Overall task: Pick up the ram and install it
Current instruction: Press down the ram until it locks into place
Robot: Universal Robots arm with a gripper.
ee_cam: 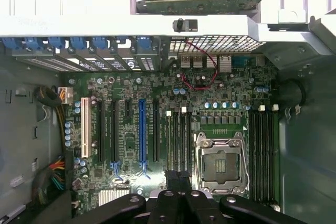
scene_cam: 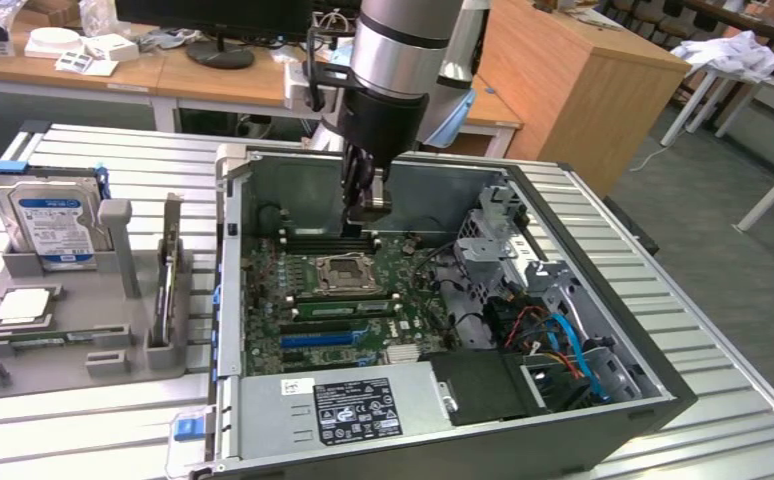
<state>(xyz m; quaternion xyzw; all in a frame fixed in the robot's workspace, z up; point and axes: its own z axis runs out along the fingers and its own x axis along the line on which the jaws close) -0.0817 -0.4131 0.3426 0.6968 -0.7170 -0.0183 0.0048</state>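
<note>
The gripper (ee_cam: pixel 181 195) hangs over the motherboard (ee_cam: pixel 173 140) inside the open computer case (ee_cam: pixel 31 145), its jaws drawn together. Directly beneath the jaws lie long black memory slots (ee_cam: pixel 178 140). Just beside them sits the empty processor socket (ee_cam: pixel 220 163), with more black slots (ee_cam: pixel 262 156) beyond it. Away to the other side stand a blue expansion slot (ee_cam: pixel 142 137) and a white one (ee_cam: pixel 85 127).

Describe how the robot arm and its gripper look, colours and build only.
The arm is a thick cylinder of brushed silver metal with black bands. Below it sits a black wrist section with a cable alongside. The gripper is black; in the wrist view its base shows black bolted linkages.
</note>
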